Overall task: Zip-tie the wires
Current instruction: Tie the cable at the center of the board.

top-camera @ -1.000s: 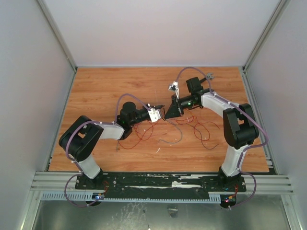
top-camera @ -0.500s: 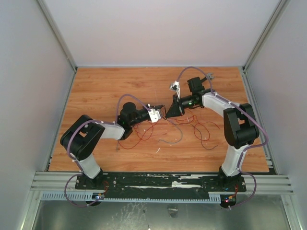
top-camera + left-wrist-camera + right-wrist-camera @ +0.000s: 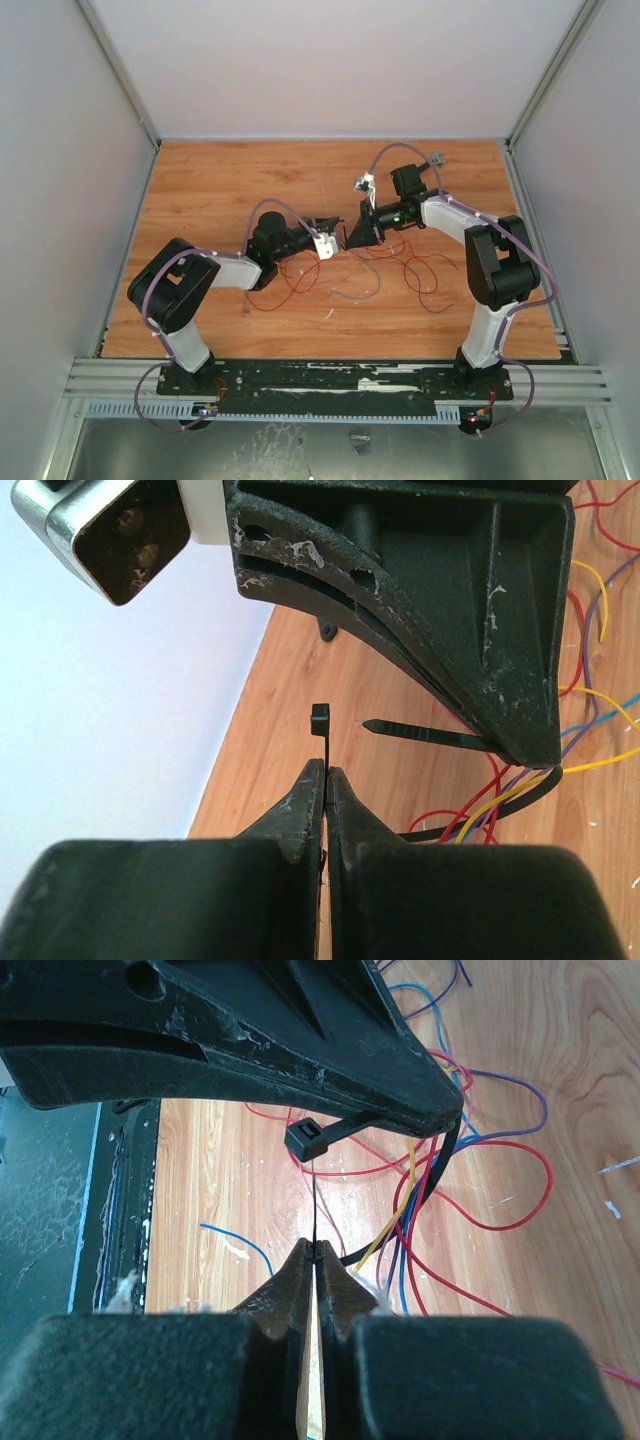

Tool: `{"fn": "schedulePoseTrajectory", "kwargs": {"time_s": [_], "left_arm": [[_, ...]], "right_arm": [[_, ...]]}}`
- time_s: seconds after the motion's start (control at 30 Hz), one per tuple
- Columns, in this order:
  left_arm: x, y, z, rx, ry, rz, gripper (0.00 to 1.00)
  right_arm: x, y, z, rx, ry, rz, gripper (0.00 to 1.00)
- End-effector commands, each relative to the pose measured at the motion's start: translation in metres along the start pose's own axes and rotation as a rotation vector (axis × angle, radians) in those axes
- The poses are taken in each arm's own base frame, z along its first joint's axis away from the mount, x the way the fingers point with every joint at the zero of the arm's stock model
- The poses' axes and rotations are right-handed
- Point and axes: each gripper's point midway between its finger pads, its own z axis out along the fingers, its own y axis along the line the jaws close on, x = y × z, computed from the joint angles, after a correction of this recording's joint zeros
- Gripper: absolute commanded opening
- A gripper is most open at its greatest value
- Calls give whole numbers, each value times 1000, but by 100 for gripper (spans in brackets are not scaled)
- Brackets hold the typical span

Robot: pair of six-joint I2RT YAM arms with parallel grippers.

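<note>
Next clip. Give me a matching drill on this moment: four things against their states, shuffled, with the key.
1 left gripper
2 right gripper
3 zip tie
4 wires

A shut on the tie's tail end
B thin loose strands, many red
C shut just below the tie's head
D black, tip not yet through its head

Pairs: 1-C, 2-A, 3-D, 4-B

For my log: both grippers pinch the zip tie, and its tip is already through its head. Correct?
Not quite. The left gripper and right gripper are shut on the zip tie, but its pointed tip is not yet through the head: the left wrist view shows a gap between them.
</note>
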Motion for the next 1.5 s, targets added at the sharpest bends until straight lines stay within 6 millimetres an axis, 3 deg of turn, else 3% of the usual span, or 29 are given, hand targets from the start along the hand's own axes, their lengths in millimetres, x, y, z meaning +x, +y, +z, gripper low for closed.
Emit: {"fn": "schedulePoseTrajectory", "kwargs": {"time_s": [0.0, 1.47], "left_arm": [[-8, 9, 5, -12, -14, 70, 0], [-8, -2, 8, 1, -9, 111, 0]], "right_arm": [[-4, 3, -5, 11, -10, -36, 0], [-9, 3, -8, -32, -30, -10, 0]]}}
